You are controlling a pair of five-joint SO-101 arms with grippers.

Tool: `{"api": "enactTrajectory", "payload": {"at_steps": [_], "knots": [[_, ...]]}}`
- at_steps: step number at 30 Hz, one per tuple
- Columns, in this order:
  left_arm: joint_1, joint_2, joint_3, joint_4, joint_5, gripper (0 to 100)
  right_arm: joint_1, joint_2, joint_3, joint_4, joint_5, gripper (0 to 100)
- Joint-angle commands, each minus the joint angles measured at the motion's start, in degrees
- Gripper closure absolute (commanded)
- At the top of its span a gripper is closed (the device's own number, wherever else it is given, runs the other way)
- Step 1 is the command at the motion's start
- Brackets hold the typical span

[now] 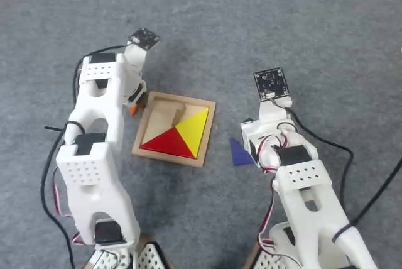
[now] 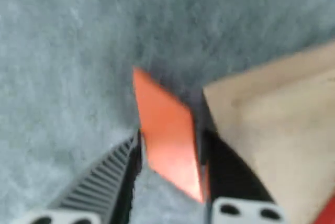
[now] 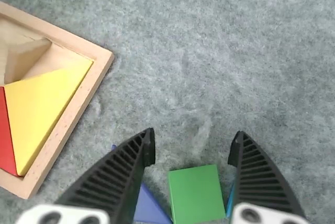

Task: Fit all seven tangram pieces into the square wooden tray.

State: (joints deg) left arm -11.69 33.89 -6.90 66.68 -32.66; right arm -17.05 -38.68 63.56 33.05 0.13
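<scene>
From above, the left gripper (image 1: 134,105) sits at the far left corner of the square wooden tray (image 1: 210,132), which holds a red triangle (image 1: 168,142) and a yellow triangle (image 1: 193,126). Its wrist view shows it part open around an orange piece (image 2: 167,130) just beside that corner. The right gripper (image 3: 193,139) hangs spread above a green square (image 3: 196,192), with a blue piece (image 3: 149,208) alongside.
</scene>
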Motion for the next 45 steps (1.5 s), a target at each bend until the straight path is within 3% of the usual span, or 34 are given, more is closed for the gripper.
{"api": "enactTrajectory", "payload": {"at_steps": [1,12,15,22,28,35,41,45], "knots": [[0.8,0.1,-1.8,2.7,-1.9,81,0.3,-2.4,-0.3,-1.1,0.6,75.7],[-2.1,14.0,-22.8,19.1,-1.4,81,0.3,-2.4,-0.3,-0.7,0.6,75.7],[-4.7,17.8,-28.9,22.9,-1.7,86,0.3,-2.4,-0.3,-0.7,0.6,75.7],[-11.5,19.1,-33.5,26.8,-6.4,95,0.3,-2.4,-0.3,-0.9,0.6,75.7],[-20.8,14.8,-33.3,34.0,-15.6,96,0.3,-2.3,-0.3,-1.0,0.6,75.7],[-27.5,3.0,-23.3,33.9,-20.7,97,0.3,-2.3,-0.3,-1.1,0.5,75.7],[-27.8,-17.5,1.2,33.7,-26.4,98,0.3,-2.3,-0.3,-1.1,0.4,75.7],[-28.4,-30.3,19.3,33.4,-34.4,98,0.3,-2.3,-0.2,-1.0,0.4,75.7]]}}
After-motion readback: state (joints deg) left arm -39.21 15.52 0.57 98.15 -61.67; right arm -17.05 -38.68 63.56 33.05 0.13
